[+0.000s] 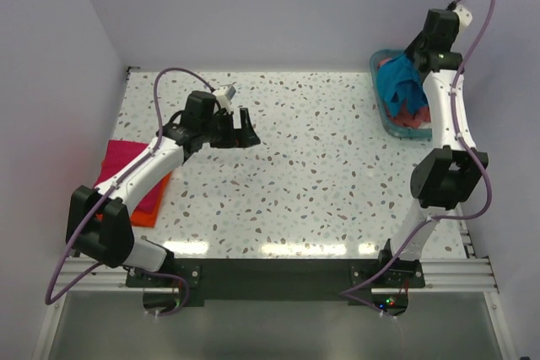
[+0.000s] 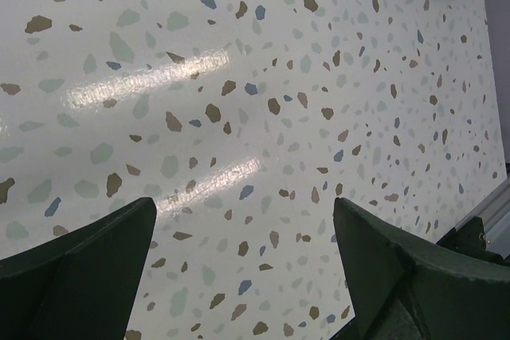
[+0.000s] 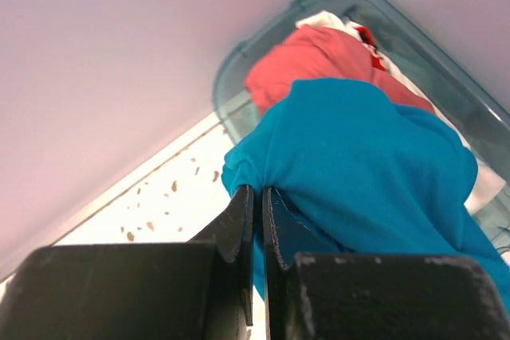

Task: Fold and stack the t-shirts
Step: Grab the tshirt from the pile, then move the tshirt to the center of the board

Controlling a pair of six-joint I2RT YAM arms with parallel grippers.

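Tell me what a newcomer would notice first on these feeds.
The teal blue t-shirt stands out, pinched in the shut right pincer and draped over the basket at the far right corner, with a salmon-red t-shirt inside. At the left edge, a pink t-shirt lies folded on an orange t-shirt, partly under the left arm. The left pincer hangs open over bare speckled table.

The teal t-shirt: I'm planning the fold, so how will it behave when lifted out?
Probably floppy: the teal t-shirt bunches and hangs in folds from the right gripper, shut on a pinch of cloth. Likely light, since that small pinch seems to carry it. It may drag the salmon t-shirt beneath it in the basket.
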